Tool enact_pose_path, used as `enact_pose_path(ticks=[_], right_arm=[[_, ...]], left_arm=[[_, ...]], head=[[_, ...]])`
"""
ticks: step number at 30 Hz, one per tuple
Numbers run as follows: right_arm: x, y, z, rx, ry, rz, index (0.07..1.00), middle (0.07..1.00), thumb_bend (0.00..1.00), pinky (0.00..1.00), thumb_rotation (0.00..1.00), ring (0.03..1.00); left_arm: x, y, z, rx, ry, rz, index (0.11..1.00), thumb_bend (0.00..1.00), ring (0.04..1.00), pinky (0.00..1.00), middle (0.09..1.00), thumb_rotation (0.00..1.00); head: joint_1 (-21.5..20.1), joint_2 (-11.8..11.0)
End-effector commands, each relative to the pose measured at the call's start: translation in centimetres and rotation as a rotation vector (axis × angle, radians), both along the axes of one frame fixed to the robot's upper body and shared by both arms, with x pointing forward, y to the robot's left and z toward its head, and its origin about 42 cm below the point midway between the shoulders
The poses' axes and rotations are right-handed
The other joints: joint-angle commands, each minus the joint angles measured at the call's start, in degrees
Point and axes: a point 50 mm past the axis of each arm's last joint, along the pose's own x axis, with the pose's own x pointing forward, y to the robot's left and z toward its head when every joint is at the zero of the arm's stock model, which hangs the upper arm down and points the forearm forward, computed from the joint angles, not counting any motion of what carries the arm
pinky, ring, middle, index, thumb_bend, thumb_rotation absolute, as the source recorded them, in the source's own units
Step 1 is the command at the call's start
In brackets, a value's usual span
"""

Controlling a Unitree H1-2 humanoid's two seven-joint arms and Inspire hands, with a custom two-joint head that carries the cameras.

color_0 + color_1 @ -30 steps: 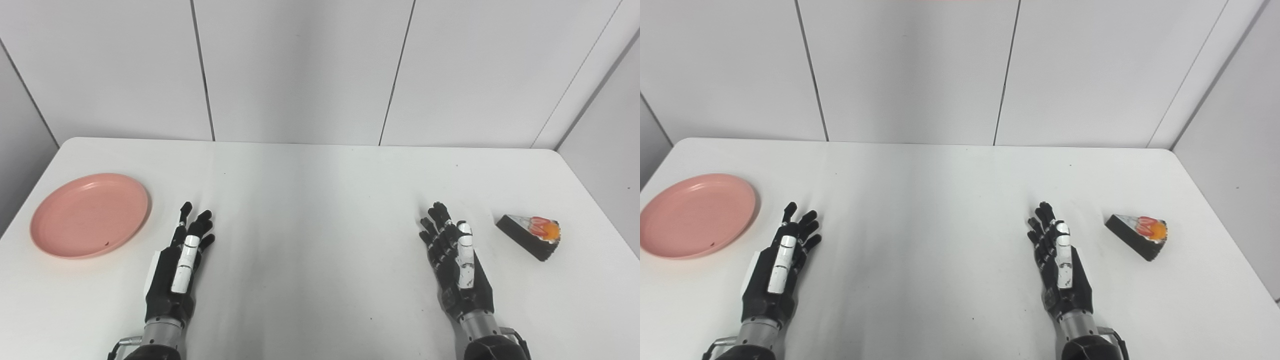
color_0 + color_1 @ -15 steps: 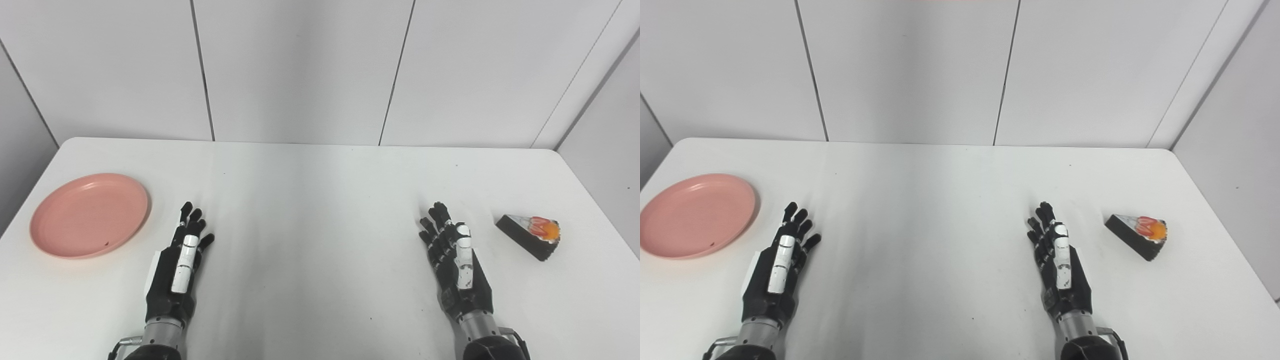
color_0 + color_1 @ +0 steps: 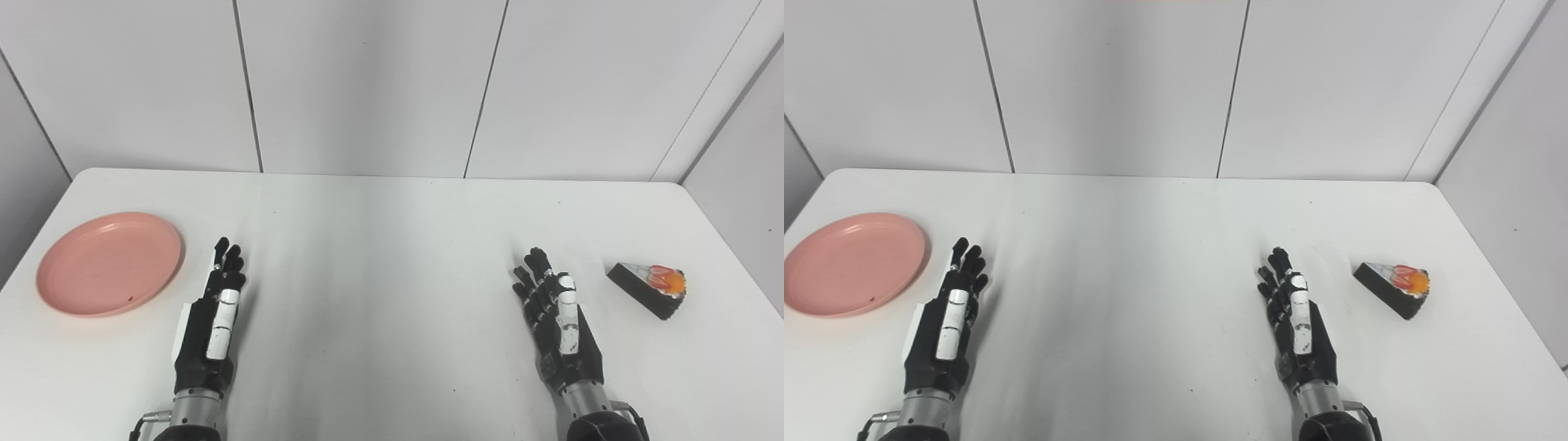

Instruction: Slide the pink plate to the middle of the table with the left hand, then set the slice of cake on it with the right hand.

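Here, in the left eye view, your left hand (image 3: 208,321) lies low over the white counter (image 3: 392,233), fingers (image 3: 225,262) straight, drawn close together and holding nothing. It sits just beside the pink plate (image 3: 110,262), which is at the counter's left side, well apart from the middle. The plate is round, shallow and smooth with a low raised rim, likely plastic, so it should glide easily on the matte top. I judge the hand is placed to reach the rim for a sideways push; the slide is not yet begun.

In the right eye view, your right hand (image 3: 1297,324) rests on its edge on the counter, palm turned inward, fingers (image 3: 1274,275) extended, slightly spread, clamped on nothing. It appears to wait its turn. The slice of cake (image 3: 1393,286) sits near it on the right: a dark wedge with a pale top and a red and orange garnish at its broad end, its point aimed toward the hand. It looks like a firm model food, though you cannot be sure.
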Motion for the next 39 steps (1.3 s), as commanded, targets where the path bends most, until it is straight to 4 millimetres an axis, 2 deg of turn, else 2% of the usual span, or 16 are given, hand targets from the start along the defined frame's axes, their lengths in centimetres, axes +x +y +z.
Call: enact_pose_path(ticks=[1,7,17,20,23,26,31,39], right_arm=[[-0.1,0.0,0.2,-0.003,-0.012,0.002,0.960,0.980,0.83,0.99,0.98,0.958],[0.0,0.0,0.1,-0.006,-0.009,0.002,0.959,0.980,0.82,0.98,0.98,0.956],[0.1,-0.3,-0.1,-0.005,-0.001,0.002,0.968,0.983,0.80,1.00,0.99,0.963],[0.3,-0.8,-0.4,-0.009,-0.006,0.001,0.976,0.987,0.79,1.00,1.00,0.966],[0.4,-1.6,-0.8,-0.012,-0.011,0.006,0.992,0.998,0.78,1.00,1.00,0.982],[0.7,-2.6,-1.4,0.000,-0.009,0.006,0.983,0.995,0.78,1.00,1.00,0.978],[0.8,-3.3,-1.8,0.015,0.004,0.008,0.983,0.994,0.79,1.00,1.00,0.976],[0.7,-3.1,-1.7,0.036,0.025,0.012,0.993,0.991,0.77,1.00,1.00,0.983]], left_arm=[[0.5,-0.1,1.5,0.011,-0.084,-0.004,1.000,0.71,1.000,1.00,1.000,0.90],[0.6,-0.2,1.3,0.013,-0.102,-0.003,1.000,0.68,0.995,1.00,1.000,0.89],[0.8,-0.5,1.0,0.016,-0.078,-0.021,1.000,0.71,0.999,1.00,0.999,0.86],[1.0,-1.0,0.6,0.026,-0.069,-0.026,1.000,0.74,0.997,1.00,0.996,0.86],[1.2,-1.7,0.3,0.034,-0.064,-0.030,1.000,0.71,0.998,1.00,0.997,0.87],[1.3,-2.6,-0.1,0.038,-0.051,-0.018,1.000,0.69,0.999,1.00,0.993,0.89],[1.5,-3.7,-0.7,0.046,-0.051,-0.019,1.000,0.63,0.997,1.00,0.996,0.92],[1.7,-4.0,-1.5,0.070,-0.058,-0.014,1.000,0.60,0.979,0.99,0.991,0.94]], head=[[0.07,0.04],[0.11,-0.21],[1.78,-1.06],[5.40,-2.40],[6.99,-3.04],[9.88,-4.83],[12.15,-6.94],[13.05,-9.13]])
